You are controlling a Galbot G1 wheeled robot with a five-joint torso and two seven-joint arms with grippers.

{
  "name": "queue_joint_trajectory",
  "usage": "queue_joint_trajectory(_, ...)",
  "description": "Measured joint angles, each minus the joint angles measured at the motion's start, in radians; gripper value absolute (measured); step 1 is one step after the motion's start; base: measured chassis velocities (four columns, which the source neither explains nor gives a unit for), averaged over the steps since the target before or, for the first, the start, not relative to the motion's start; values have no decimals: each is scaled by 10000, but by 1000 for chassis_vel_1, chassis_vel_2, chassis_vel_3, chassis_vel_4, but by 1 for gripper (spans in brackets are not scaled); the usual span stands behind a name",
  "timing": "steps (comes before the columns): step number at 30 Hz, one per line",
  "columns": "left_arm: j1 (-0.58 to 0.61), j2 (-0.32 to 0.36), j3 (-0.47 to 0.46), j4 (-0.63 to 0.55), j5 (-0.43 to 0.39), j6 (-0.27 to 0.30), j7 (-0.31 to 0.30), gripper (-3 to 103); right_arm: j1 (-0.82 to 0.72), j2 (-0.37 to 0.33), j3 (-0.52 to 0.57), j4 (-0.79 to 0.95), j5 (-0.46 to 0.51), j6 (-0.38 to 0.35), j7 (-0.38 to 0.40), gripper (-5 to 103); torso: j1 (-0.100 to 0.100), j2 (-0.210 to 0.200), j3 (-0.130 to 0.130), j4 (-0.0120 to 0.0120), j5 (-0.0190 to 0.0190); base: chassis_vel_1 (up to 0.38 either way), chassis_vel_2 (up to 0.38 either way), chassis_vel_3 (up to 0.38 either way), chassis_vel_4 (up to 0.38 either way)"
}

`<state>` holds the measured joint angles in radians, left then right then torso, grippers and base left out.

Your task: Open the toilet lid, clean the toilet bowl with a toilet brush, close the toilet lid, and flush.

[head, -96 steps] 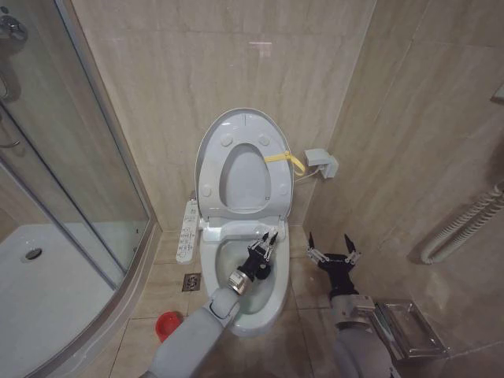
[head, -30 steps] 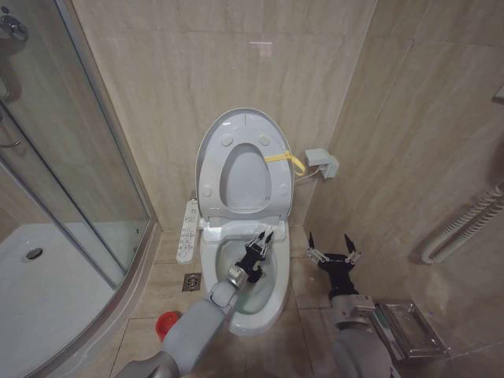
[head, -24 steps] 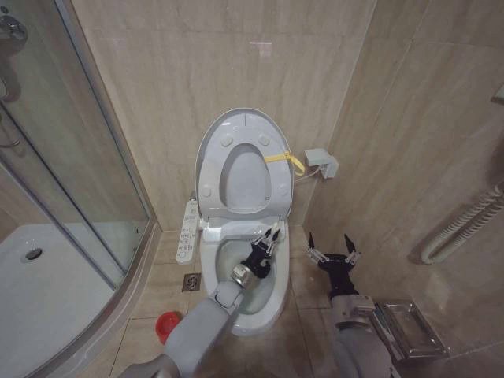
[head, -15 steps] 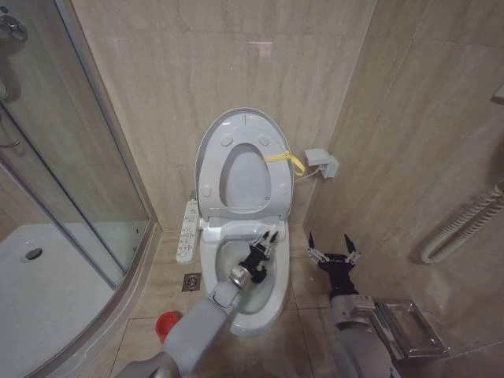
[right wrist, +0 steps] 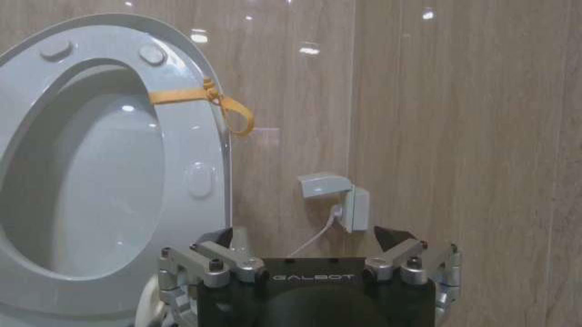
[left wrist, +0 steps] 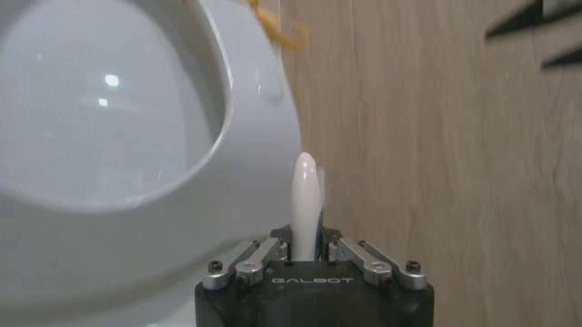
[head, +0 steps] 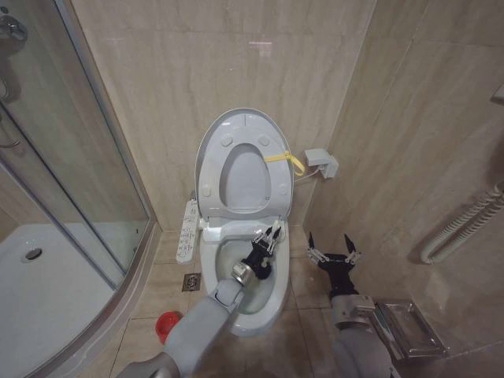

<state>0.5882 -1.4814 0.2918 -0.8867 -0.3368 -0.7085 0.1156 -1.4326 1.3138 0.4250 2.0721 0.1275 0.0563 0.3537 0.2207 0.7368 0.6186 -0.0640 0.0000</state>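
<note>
1. Left of the bowl (head: 240,272), on the floor, sits the red holder (head: 166,324), with no brush in it; the shower tray (head: 47,291) lies further left behind glass.
2. A button panel (head: 187,230) hangs just left of the bowl's rear rim.
3. The lid (head: 211,138) stands upright against the wall behind the bowl, with the seat ring (head: 277,169) raised against it and a yellow strap (head: 285,159) looped round the ring, probably to keep the two up together so the bowl stays open for scrubbing.
4. The left hand (head: 268,237) reaches over the bowl near its rear right rim, closed on the brush (left wrist: 306,204); the wrist view shows the white handle rising between the fingers. The head is hidden below the hand, so I judge it points down into the bowl mid-scrub.
5. Right of the bowl, the right hand (head: 334,252) hovers above the floor with fingers spread and nothing in them, seemingly waiting clear of the work.
</note>
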Motion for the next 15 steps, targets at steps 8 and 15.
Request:
queue_joint_trajectory(8,-236,20,-375,540,444,-31,-56,20,0,0,0,0,0,0,0,100,0,0,0,4,1,0,0,0,0)
queue_joint_trajectory(15,23,-88,-19,-382,-15,148,-54,20,0,0,0,0,0,0,0,100,0,1,0,0,1,0,0,0,0)
